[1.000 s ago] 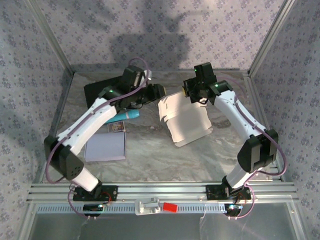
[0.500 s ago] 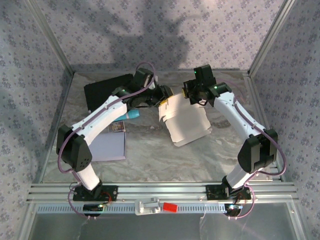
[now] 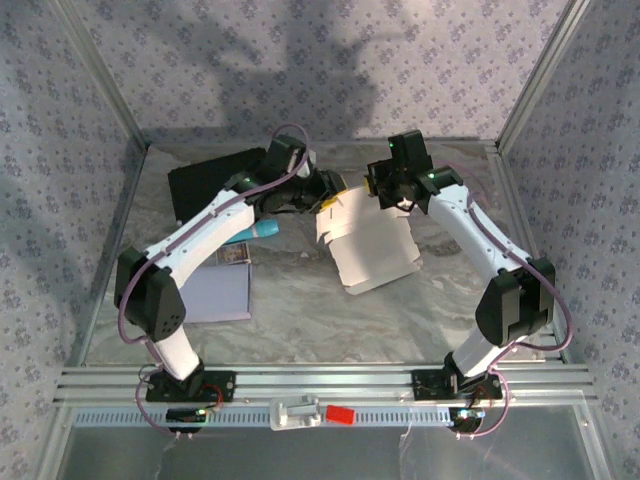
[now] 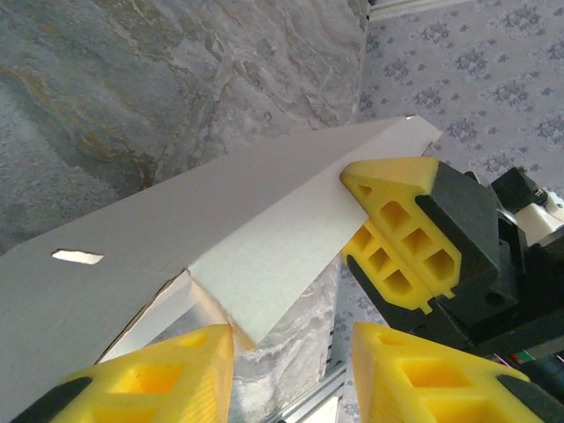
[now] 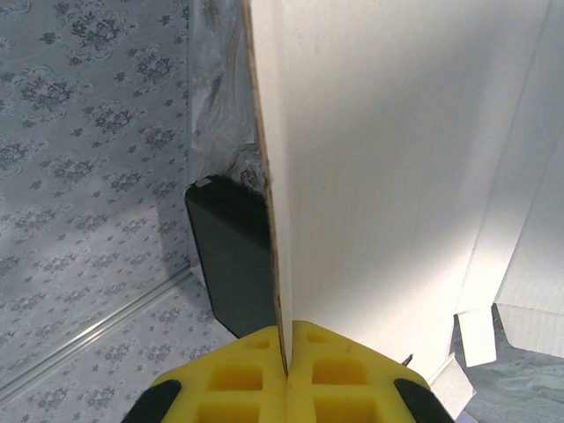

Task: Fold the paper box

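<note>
At the far side, the right gripper (image 5: 285, 342) is pinching a wall of the paper box (image 3: 372, 245); the left gripper (image 4: 291, 357), jaws apart, is seemingly straddling a flap (image 4: 264, 264), needing a square, gentle close.

**Left arm** (image 3: 205, 230) and **right arm** (image 3: 470, 225): rounded white link shells joined by black joint housings. A thin purple cable (image 3: 292, 132) runs along each arm, looping clear of the shell at the joints. The fingers (image 4: 167, 379) are yellow moulded blocks with rectangular recesses, backed by black carriers. The base mounts (image 3: 190, 385) are black.
</note>
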